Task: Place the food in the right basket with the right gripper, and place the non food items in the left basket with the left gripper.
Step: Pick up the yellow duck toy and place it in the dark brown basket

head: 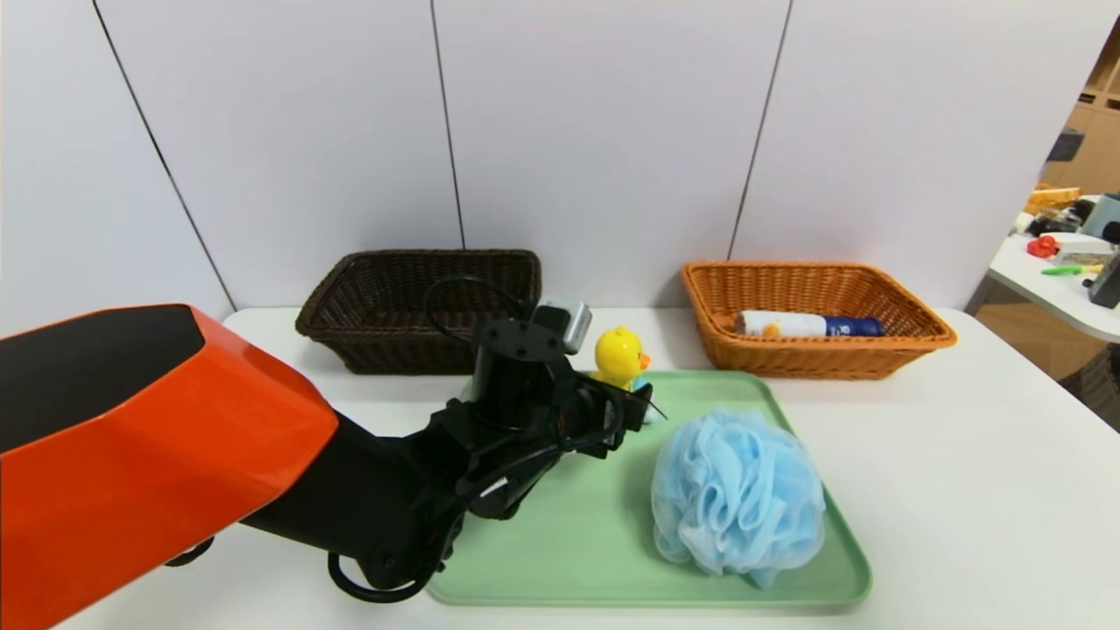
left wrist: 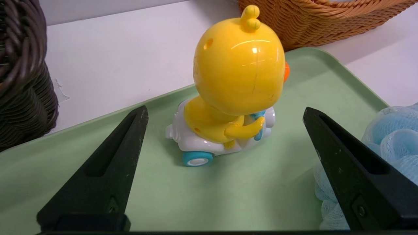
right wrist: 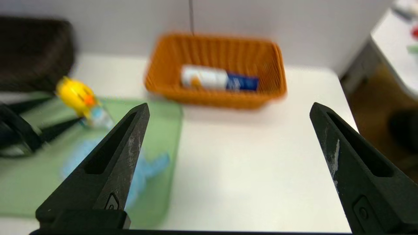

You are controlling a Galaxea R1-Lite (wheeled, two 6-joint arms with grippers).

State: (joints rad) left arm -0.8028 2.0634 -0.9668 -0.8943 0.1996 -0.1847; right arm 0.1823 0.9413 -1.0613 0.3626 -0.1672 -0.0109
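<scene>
Standing upright on the back of the green tray, the duck toy faces toward the orange basket, its wheeled base lying crosswise to the left gripper, whose fingers are spread wide on either side, not touching it. The dark basket sits just behind and left. The right gripper, also spread, hangs empty well off; the food container lies in the orange basket, the pouf beside the duck.

White panelled wall, dark vertical seams. White table, rounded far corner. To the right: second white table bearing assorted clutter; wooden shelving behind it; brown floor between the tables. Even, diffuse lighting.
</scene>
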